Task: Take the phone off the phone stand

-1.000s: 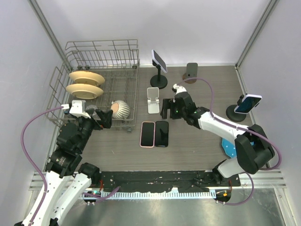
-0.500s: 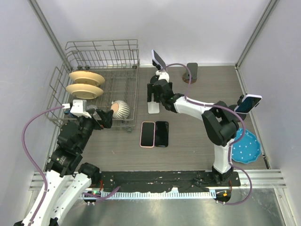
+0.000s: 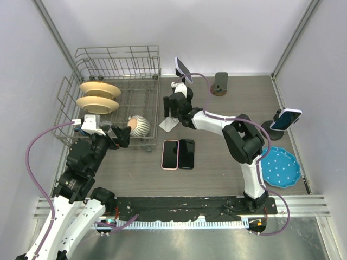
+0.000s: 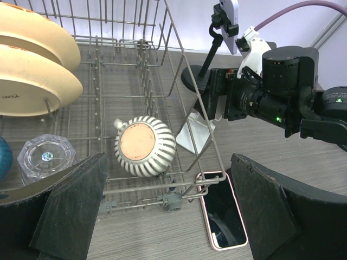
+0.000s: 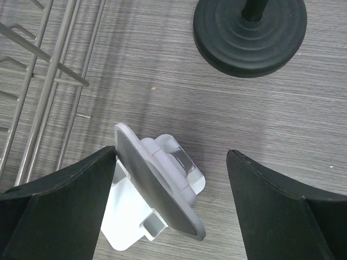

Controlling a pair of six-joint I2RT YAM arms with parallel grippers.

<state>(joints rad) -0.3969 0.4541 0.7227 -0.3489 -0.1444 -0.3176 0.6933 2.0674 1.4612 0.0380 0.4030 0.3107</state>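
**Phone mounted on its stand, not yet taken; both pincers empty**

The wire dish rack (image 3: 117,64) is noted at far left and is outside the task. The right gripper (image 3: 174,104) is found spread wide over a small white stand (image 5: 154,187). That stand carries no phone, and nothing is held. The left gripper (image 3: 120,135) is likewise released and empty, beside the rack.

The tall black phone stand (image 4: 210,54) is placed at the far middle of the table, just beyond the right gripper. Its round base (image 5: 249,30) is seen near the white stand. The phone (image 3: 183,69) is clipped at the head of the black stand, tilted and well clear of the table. A second mounted phone (image 3: 286,119) is recorded at the right edge. Which of the two is meant cannot be settled, but the nearer one is presumed.

The phone is seen as a thin flat slab with a dark face and a pale rim. It is judged to be rigid, light, smooth-faced and breakable if dropped. A hold across the two long edges is advised, with the face left untouched. The stand is judged top-heavy and may be tipped by a sideways pull.
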